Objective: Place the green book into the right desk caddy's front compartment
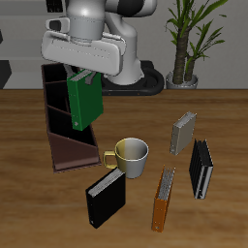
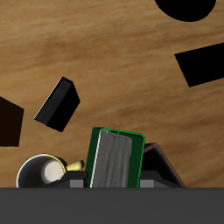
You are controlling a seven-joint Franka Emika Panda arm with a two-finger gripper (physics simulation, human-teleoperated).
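Behind the table, a dim room is seen, with a potted plant (image 1: 190,34) set at the back edge. A wooden table (image 1: 223,116) with a brown grain is spread across the exterior view. Over its far part the white arm is held, and the gripper (image 1: 85,70) is clamped on the green book (image 1: 84,101), which is carried upright in the air above the desk caddy (image 1: 66,131). The caddy, long and dark maroon-brown, is laid running from the back of the table toward its front edge, and the book's lower end is seen over its dividers; whether the two are touching cannot be told. In the wrist view the book's pale page edges (image 2: 112,159) are turned to the camera. Just beside the caddy's near end a cream mug (image 1: 129,156) is stood. Nearer the front edge a black book (image 1: 106,198) and an orange book (image 1: 164,200) are stood apart. Farther off, a grey book (image 1: 183,133) and a black-and-white book (image 1: 201,168) are placed.
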